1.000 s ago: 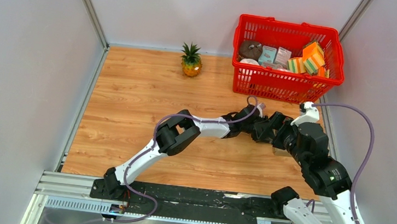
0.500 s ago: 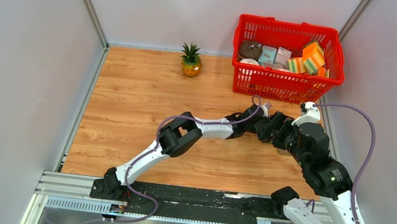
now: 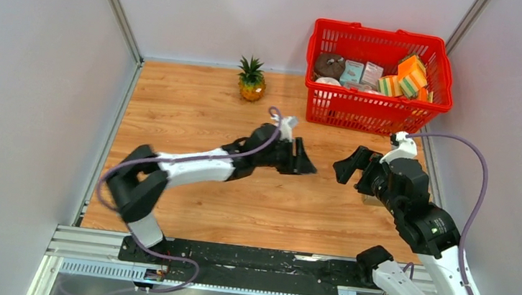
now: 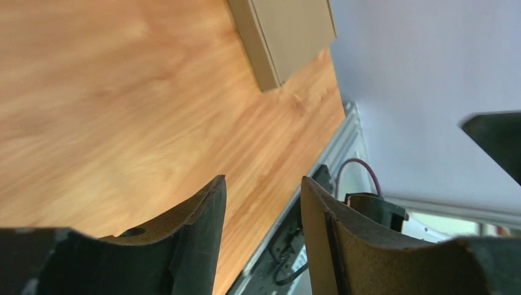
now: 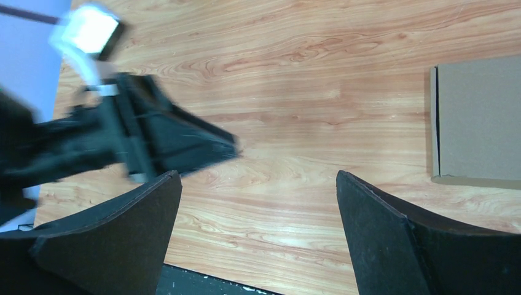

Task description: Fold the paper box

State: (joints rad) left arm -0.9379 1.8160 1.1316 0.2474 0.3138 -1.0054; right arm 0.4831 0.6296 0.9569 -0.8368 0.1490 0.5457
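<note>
Since the left pincer (image 4: 263,181) hangs slightly parted and empty, with the paper box (image 4: 289,34) flat on the surface (image 4: 123,92) well ahead of its tips, the right pincer (image 5: 258,175), spread wide and empty, seems better placed: the box lies beside one finger. It should centre over a flap edge and pinch gently.

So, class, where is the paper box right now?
The paper box lies flat on the table, at the right edge of the right wrist view, outside the open right gripper and untouched.
</note>
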